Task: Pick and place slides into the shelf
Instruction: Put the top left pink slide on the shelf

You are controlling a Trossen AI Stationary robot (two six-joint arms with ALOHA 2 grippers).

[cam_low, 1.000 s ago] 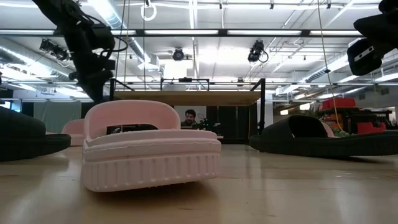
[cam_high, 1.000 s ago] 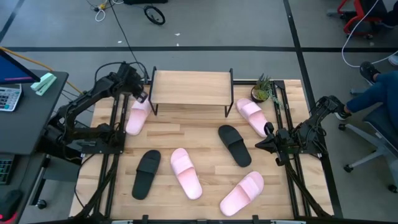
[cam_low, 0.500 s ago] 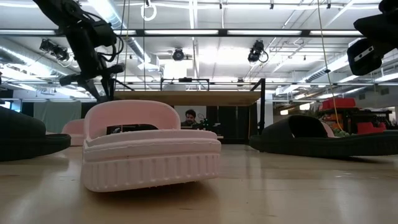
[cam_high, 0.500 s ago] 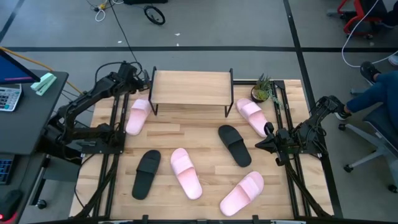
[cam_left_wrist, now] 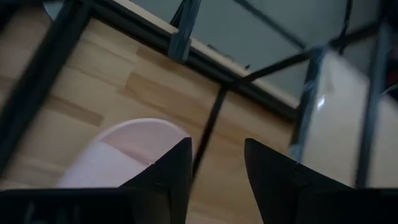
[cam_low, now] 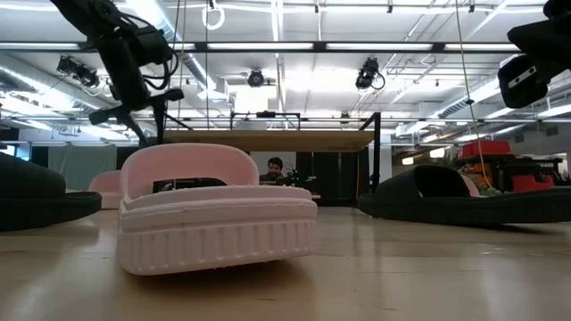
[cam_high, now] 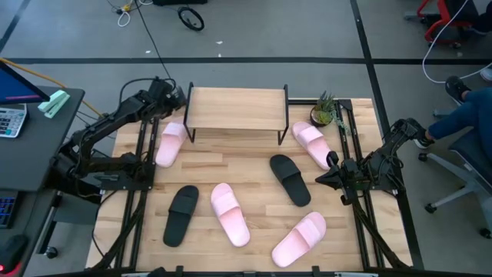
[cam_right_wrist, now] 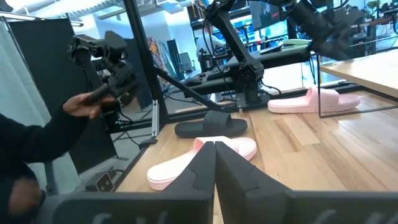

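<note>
left end effector (cam_high: 175, 98) lifted clear of the pink slide (cam_high: 170, 143) by the shelf's (cam_high: 234, 108) 9 o'clock end, fingers apart, empty, right end effector (cam_high: 332, 161) parked at 3 o'clock, pinched together

Two dark, near-black jointed arms of blocky segments. Left arm (cam_high: 115, 127): matte black links, thin black cable looping along the upper link. Left claw (cam_left_wrist: 216, 167): two flat, tapered black fingers (cam_left_wrist: 173, 171) with squared tips and smooth faces. Right arm (cam_high: 384, 158): same black finish, bundled cabling near its base. Right claw (cam_right_wrist: 215, 163): two wedge-shaped dark grey fingers, edges bevelled, faces plain. No screws or markings legible.
</note>
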